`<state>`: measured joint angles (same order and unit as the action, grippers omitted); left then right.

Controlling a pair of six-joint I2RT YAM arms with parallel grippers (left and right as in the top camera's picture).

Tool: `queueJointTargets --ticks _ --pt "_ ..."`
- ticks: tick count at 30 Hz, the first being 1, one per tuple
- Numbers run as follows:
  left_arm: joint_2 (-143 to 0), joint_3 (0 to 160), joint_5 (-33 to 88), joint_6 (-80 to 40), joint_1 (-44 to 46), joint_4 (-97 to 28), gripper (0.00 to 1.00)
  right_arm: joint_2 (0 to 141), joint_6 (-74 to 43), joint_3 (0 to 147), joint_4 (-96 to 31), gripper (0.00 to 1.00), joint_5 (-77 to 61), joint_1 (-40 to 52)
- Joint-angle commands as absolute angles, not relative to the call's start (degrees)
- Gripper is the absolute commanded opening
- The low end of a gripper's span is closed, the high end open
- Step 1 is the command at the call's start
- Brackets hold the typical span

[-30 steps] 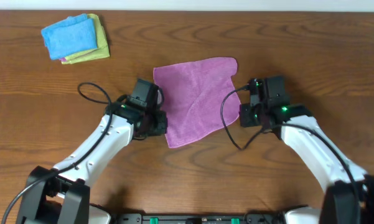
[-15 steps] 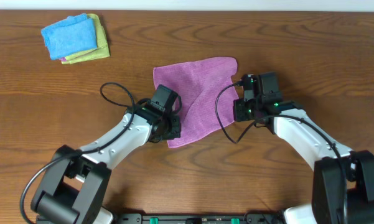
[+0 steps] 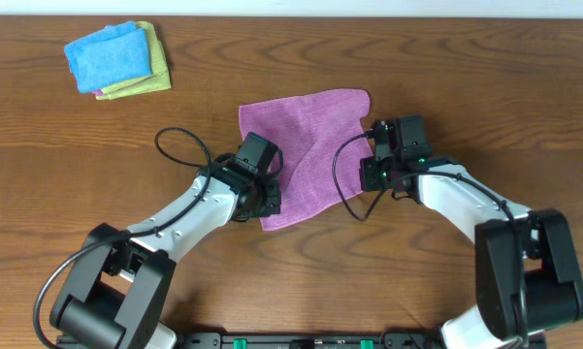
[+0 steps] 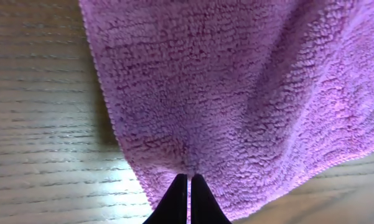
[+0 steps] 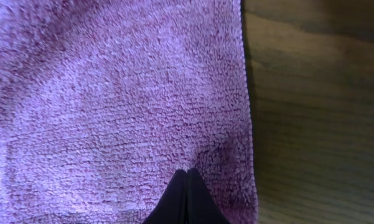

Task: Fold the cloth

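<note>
The purple cloth (image 3: pixel 306 145) lies flat and spread out on the wooden table (image 3: pixel 485 87), one corner pointing toward me. My left gripper (image 3: pixel 270 197) is over its near-left corner. In the left wrist view its black fingers (image 4: pixel 189 177) are shut, tips pressing into the fuzzy cloth (image 4: pixel 236 81), which puckers a little there. My right gripper (image 3: pixel 368 167) is at the cloth's right edge. In the right wrist view it (image 5: pixel 187 170) is shut, tips resting on the cloth (image 5: pixel 112 93) just inside its hemmed edge. Neither grip encloses any fabric that I can see.
A bright blue cloth (image 3: pixel 112 53) lies stacked on a yellow-green cloth (image 3: pixel 153 79) at the table's far left. Black cables loop beside each wrist, one on the left (image 3: pixel 179 145) and one on the right (image 3: pixel 341 189).
Both arms have swung inward from beside the cloth onto it, the left to the near-left corner and the right to the right edge. The cloth lies as before.
</note>
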<state>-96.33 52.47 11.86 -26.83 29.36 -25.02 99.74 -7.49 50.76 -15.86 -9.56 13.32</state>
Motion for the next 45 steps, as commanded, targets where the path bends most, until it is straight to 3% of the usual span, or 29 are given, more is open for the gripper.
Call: queueJointTargets --ticks 1,23,30,45 --pt "-97.58 52.21 9.85 -26.81 29.56 -24.84 0.06 100.42 -7.64 50.41 -15.81 0.02 -9.41 13.37" --pt "-100.79 52.21 3.57 -24.47 29.63 -24.05 0.06 100.42 -7.68 50.41 -24.80 0.01 -6.87 14.37" --pt "-100.77 52.23 -2.13 -22.33 28.97 -26.65 0.06 100.42 -10.94 50.41 -30.24 0.01 -8.23 18.72" --pt "-100.71 53.91 -2.50 -18.37 19.31 -32.10 0.06 100.42 -17.50 50.41 -34.72 0.01 -8.40 30.15"
